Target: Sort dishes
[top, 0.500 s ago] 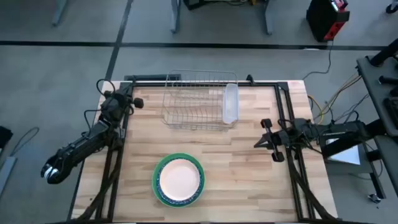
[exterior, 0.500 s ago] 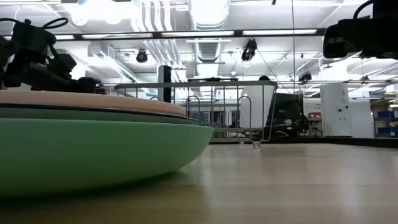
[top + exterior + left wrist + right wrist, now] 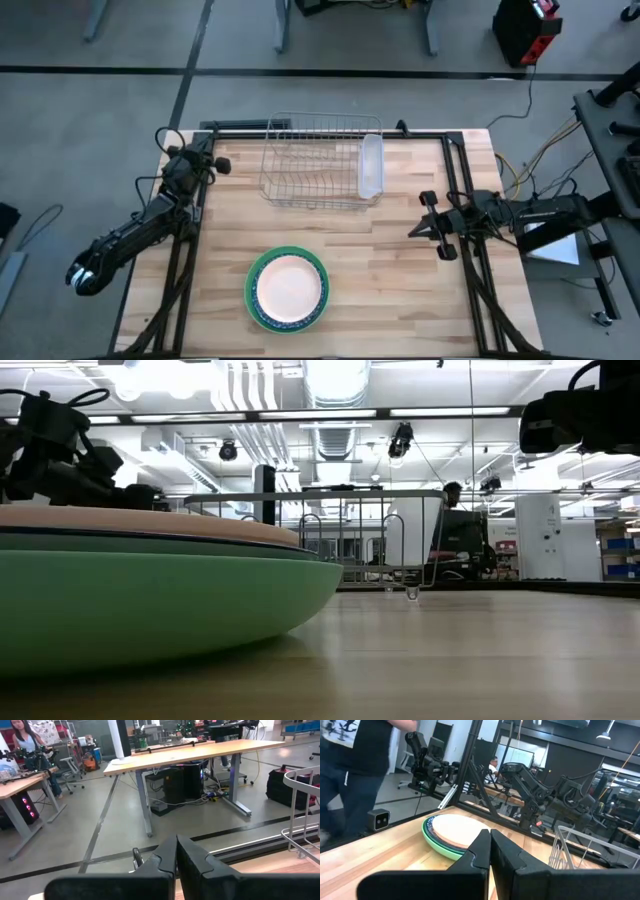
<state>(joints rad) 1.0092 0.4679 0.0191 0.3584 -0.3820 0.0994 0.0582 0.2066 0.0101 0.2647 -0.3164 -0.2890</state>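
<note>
The dishes (image 3: pixel 288 289) sit in one stack near the table's near edge, in the middle: a peach-pink shallow bowl (image 3: pixel 289 285) on top, the large green plate (image 3: pixel 150 600) at the bottom, resting on the wood. The stack also shows in the right wrist view (image 3: pixel 451 834). My left gripper (image 3: pixel 222 164) stays shut at the table's far left corner, far from the stack. My right gripper (image 3: pixel 412 230) stays shut at the right side, pointing toward the table's middle, also apart from the stack.
A silver wire rack (image 3: pixel 318 160) stands at the far middle of the table, with a clear plastic tray (image 3: pixel 370 166) at its right end. Dark frame rails run along both table sides. Bare wood lies between the rack and the stack. A person moves past in the right wrist view.
</note>
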